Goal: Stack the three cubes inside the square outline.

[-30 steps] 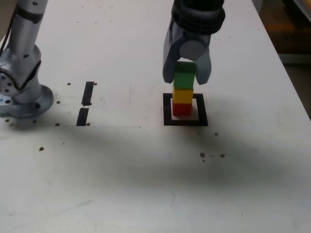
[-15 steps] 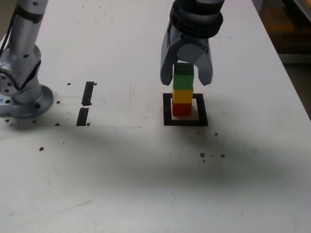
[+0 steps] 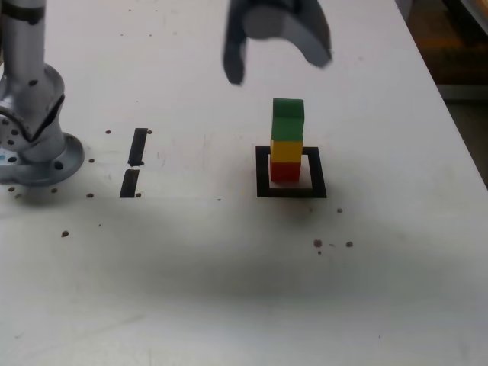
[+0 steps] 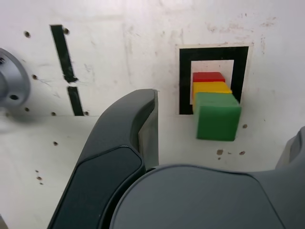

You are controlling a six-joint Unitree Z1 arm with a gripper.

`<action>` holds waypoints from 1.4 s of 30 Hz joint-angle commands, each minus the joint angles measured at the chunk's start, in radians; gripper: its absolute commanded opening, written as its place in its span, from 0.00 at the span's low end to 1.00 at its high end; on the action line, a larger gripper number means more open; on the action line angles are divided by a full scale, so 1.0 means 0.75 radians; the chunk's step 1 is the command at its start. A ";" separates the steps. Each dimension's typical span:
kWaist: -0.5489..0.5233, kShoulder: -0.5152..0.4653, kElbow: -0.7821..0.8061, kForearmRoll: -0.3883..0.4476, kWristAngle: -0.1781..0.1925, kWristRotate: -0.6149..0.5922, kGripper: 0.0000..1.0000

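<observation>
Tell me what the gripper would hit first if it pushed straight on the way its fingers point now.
Probably the bare table. The open gripper points down, lifted above and toward the exterior view's left of the green cube topping the stack. In the wrist view that cube lies between the finger lines, so it could be missed; depth is unclear.

Motion-blurred gripper (image 3: 278, 57), cropped by the exterior view's top edge; in the wrist view, one finger (image 4: 298, 148) barely enters frame.

table: white (image 3: 229, 290), scuffed, with small dark specks
tape strips: two short black ones (image 3: 138, 146) (image 3: 130, 183), end to end, at exterior view's left
</observation>
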 commanded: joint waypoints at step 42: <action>0.316 -0.368 1.080 -0.516 -0.086 0.185 1.00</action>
